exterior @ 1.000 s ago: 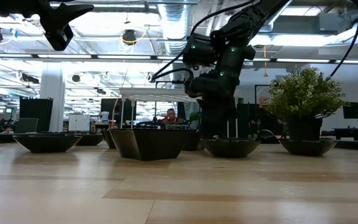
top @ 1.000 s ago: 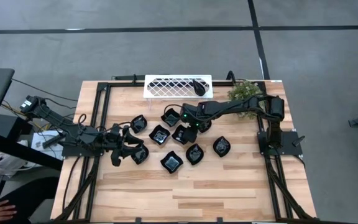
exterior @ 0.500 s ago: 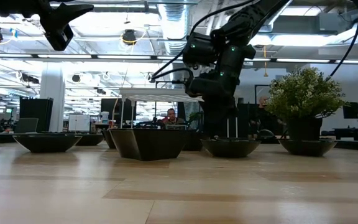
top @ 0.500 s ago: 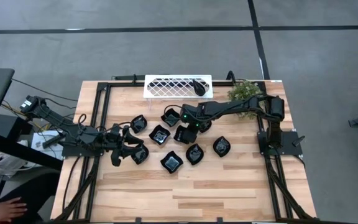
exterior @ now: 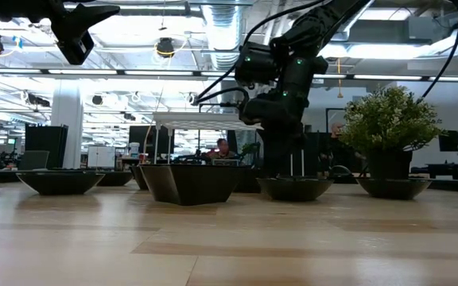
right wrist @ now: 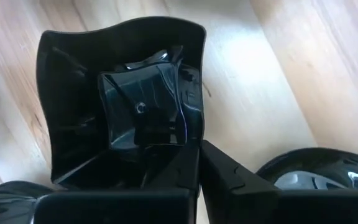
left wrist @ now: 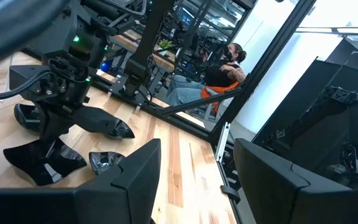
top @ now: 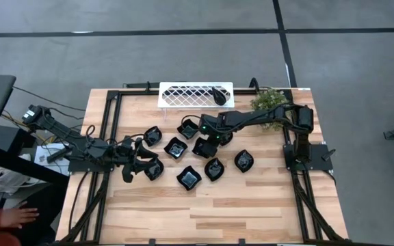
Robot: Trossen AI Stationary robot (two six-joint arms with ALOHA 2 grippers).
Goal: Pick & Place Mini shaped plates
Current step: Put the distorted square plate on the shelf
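The right gripper (right wrist: 199,163) was seen with jaws pinched on the rim of a wavy square plate (right wrist: 120,99) lying just ahead of them on the desk (top: 252,205); a slow, level lift was judged best, clear of neighbouring plates.

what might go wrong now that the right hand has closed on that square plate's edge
The right hand pinches only the thin rim of the wavy-edged square plate, and the glossy surface may let it slip or tilt when lifted. Other black plates lie close around it, one right beside the fingers, so a lift or swing could knock them. The open left hand waits over the plates on the left.
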